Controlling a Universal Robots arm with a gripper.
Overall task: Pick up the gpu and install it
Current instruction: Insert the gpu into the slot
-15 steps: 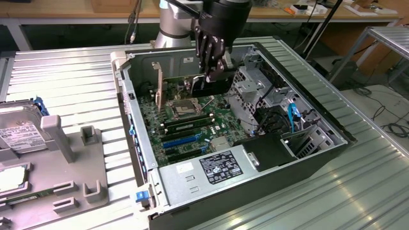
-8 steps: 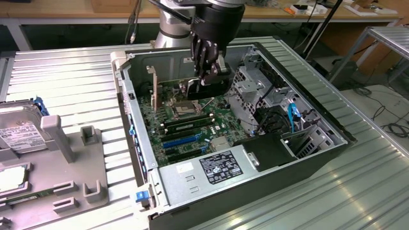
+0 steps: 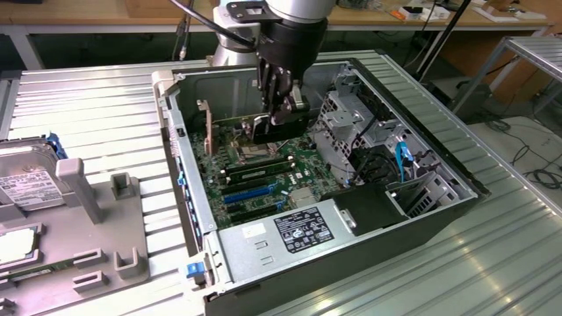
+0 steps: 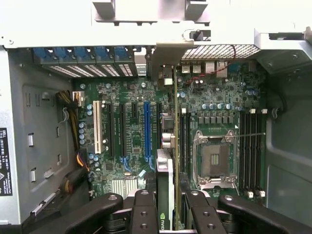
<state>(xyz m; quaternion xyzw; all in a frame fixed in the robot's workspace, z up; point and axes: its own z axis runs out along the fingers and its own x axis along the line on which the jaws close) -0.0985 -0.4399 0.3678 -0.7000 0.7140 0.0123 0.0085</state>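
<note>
The gpu (image 3: pixel 263 130) is a thin dark card standing on edge inside the open computer case (image 3: pixel 457 191), over the motherboard (image 3: pixel 263 171). My gripper (image 3: pixel 279 122) reaches down into the case and is shut on the card's upper edge. In the wrist view the gpu (image 4: pixel 165 180) runs edge-on between my fingers (image 4: pixel 144 209). It lies between the blue slot (image 4: pixel 146 131) and the processor socket (image 4: pixel 214 161). Its silver bracket (image 4: pixel 165 61) sits inside the case, clear of the rear slot openings. Whether the card's lower edge is seated in a slot is hidden.
A power supply (image 3: pixel 294 230) fills the case's near corner and a metal drive cage (image 3: pixel 351 118) stands on the exterior view's right. Memory slots (image 4: pixel 251 146) flank the socket. Outside the case, a hard drive (image 3: pixel 26 181) and a grey fixture (image 3: pixel 105 224) lie on the ribbed table.
</note>
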